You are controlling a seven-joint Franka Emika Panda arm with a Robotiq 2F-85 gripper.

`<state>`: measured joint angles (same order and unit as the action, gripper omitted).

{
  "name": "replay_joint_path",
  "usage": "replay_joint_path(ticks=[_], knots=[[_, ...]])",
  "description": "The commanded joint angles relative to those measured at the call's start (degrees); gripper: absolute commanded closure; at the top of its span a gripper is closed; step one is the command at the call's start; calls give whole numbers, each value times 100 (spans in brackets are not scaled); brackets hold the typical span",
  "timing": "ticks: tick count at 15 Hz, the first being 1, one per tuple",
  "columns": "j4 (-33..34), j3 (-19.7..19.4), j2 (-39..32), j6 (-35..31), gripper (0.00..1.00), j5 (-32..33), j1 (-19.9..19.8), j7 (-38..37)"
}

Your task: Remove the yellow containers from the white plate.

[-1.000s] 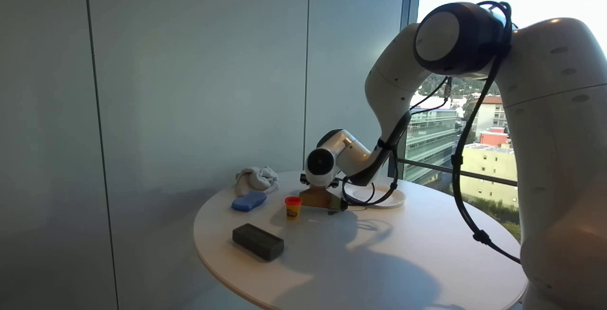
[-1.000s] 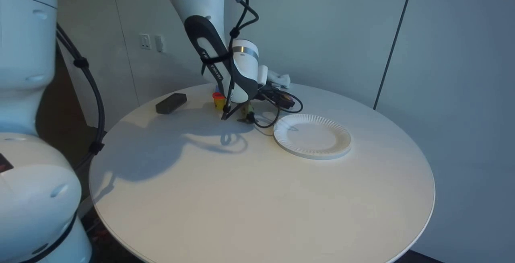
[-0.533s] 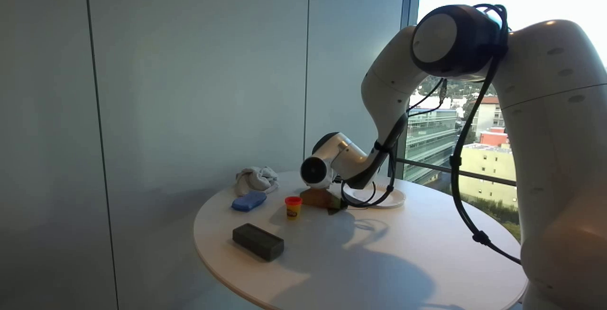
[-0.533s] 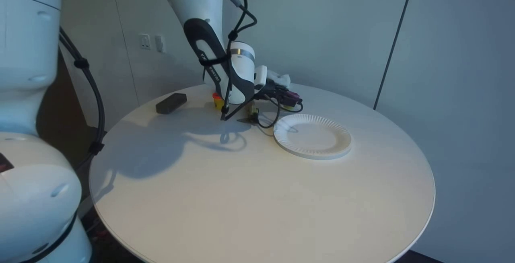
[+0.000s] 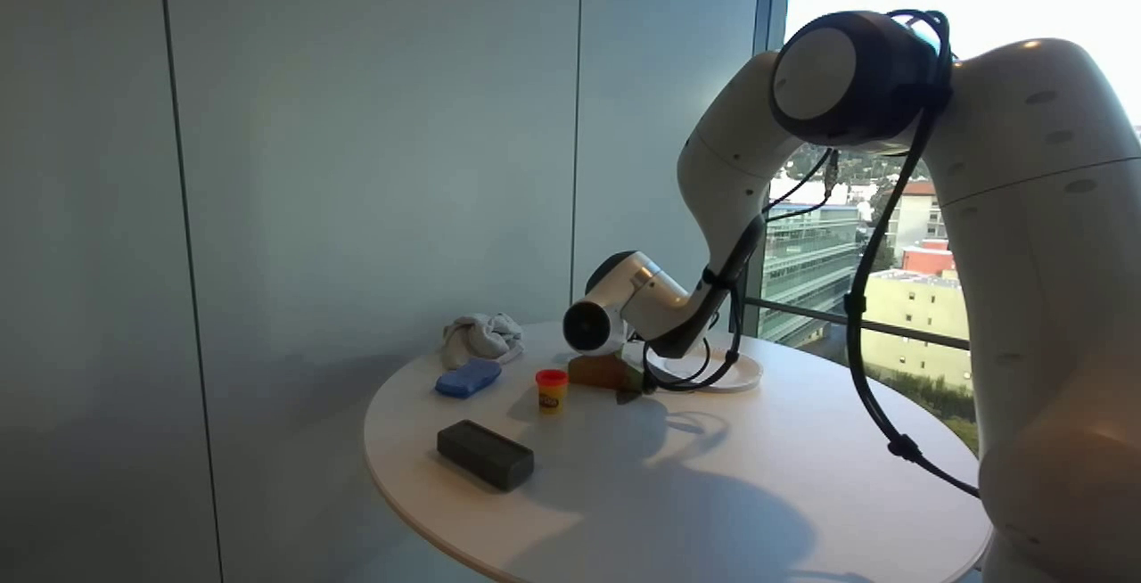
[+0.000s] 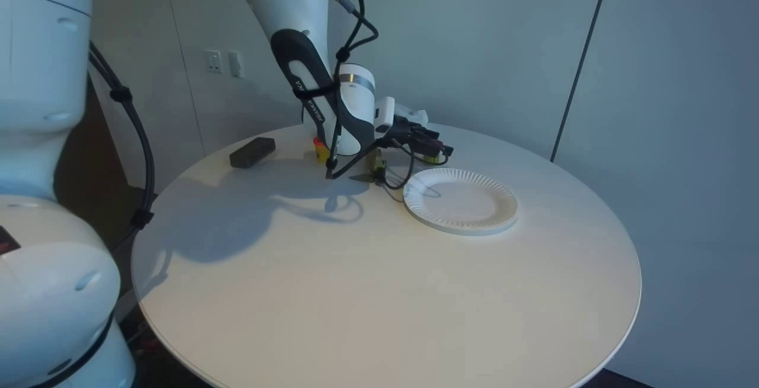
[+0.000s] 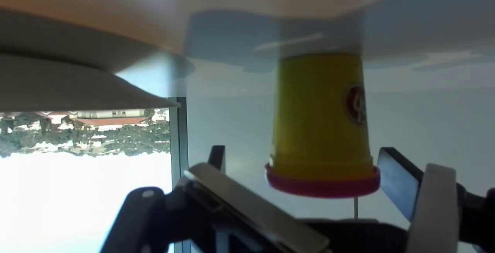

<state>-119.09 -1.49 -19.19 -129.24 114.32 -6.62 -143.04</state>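
Note:
A yellow container (image 7: 321, 117) with a dark pink lid fills the middle of the upside-down wrist view, standing on the table beside the plate. My gripper (image 7: 307, 168) is open around its lid end, with fingers (image 7: 398, 183) on either side; a clear gap shows at the left and a narrow one at the right. In an exterior view only a yellow strip of this container (image 6: 431, 161) shows under the dark gripper (image 6: 436, 148). The other yellow container (image 5: 551, 394), red-lidded, stands upright on the table. The white plate (image 6: 459, 198) lies flat with neither container on it.
A black block (image 5: 486, 455) lies nearer the table's edge. Behind it are a blue object (image 5: 468, 378) and a crumpled pale cloth (image 5: 482, 338). The arm's looped cable (image 6: 409, 177) hangs close to the plate's rim.
The arm has sunk a little. My gripper has opened, its dark fingers reaching further right in an exterior view, and the yellow of the container beneath it has come into sight.

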Motion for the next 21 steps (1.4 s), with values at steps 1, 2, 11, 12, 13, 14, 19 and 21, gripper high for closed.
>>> replay_joint_path(ticks=[1,2,11,12,13,14,19,21], knots=[[-90,-21,34,679,0,-194,61,186],[-155,-30,88,854,0,-247,67,298],[-1926,-216,2508,-856,0,-127,-121,2202],[-2112,-262,2829,-815,0,-230,-93,2492],[-2280,-335,3152,-977,0,-370,-100,2954],[-2439,-515,3401,-1715,0,-560,-170,3440],[-3191,-1525,4564,-3984,0,-1418,-343,5493],[-3451,-1707,4624,-4934,0,-1676,-797,6322]])
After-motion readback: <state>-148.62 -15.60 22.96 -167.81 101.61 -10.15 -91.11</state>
